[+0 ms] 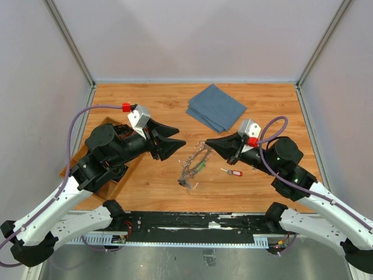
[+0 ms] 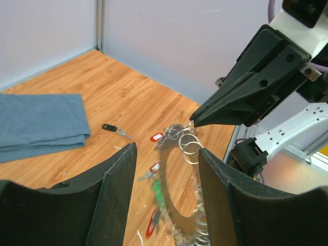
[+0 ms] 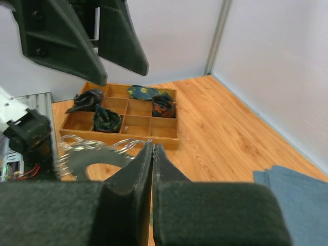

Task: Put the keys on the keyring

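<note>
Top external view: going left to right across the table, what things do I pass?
wooden tray → keyring → red-tagged key. The blue cloth overlaps the keyring and the key from side to side, so it is left out.

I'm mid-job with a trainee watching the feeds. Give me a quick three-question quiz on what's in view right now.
1. True or false: the left gripper is shut on the keyring.
2. Where does the loose red-tagged key lie? A. on the blue cloth. B. on the table, near the right gripper. C. in the wooden tray.
3. Fill the gap: the right gripper is ___ on the keyring's edge.

Key: 1 false: it is open, with the ring beyond its fingertips. 2 B. 3 shut.
</note>
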Controlling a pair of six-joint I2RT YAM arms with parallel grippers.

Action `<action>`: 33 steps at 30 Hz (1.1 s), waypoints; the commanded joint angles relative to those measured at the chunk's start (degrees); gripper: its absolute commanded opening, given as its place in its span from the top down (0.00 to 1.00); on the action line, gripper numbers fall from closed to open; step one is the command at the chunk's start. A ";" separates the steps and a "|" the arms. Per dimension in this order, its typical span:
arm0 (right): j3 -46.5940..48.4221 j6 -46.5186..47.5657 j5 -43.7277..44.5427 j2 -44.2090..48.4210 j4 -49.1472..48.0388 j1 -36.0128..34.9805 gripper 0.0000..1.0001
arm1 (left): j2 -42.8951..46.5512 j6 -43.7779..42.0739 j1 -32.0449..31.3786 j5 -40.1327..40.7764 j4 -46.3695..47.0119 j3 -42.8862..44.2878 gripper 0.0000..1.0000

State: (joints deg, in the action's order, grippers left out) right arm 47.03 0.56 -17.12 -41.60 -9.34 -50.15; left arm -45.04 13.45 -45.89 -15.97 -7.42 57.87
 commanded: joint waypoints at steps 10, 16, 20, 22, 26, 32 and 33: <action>5.23 13.82 20.35 0.85 13.24 -13.04 1.00 | 2.52 -0.81 -0.30 3.64 0.87 0.49 0.44; 3.13 11.19 15.88 1.76 8.61 -11.90 1.00 | 1.20 -0.36 -0.30 1.39 1.76 0.26 0.44; 4.01 10.93 15.02 1.04 7.85 -11.89 1.00 | 0.42 0.09 -0.26 -0.72 2.27 -0.04 0.44; 4.08 10.96 14.40 0.94 7.35 -11.94 1.00 | 0.35 0.56 -0.28 -2.43 3.20 -0.69 0.44; 4.06 10.89 10.87 0.94 5.79 -11.91 1.00 | 0.10 0.87 -0.30 -4.20 4.53 -1.59 0.43; 4.92 10.05 1.14 0.03 4.39 -11.99 1.00 | -0.99 1.64 -0.27 1.14 3.42 -1.21 0.43; 4.81 10.15 1.39 0.02 4.23 -11.99 1.00 | -1.50 1.78 -0.30 2.02 2.71 -0.99 0.43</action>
State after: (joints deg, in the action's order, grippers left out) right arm 50.09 10.63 -11.44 -41.74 -0.08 -62.15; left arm -45.45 14.24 -45.89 -17.47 -5.23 56.64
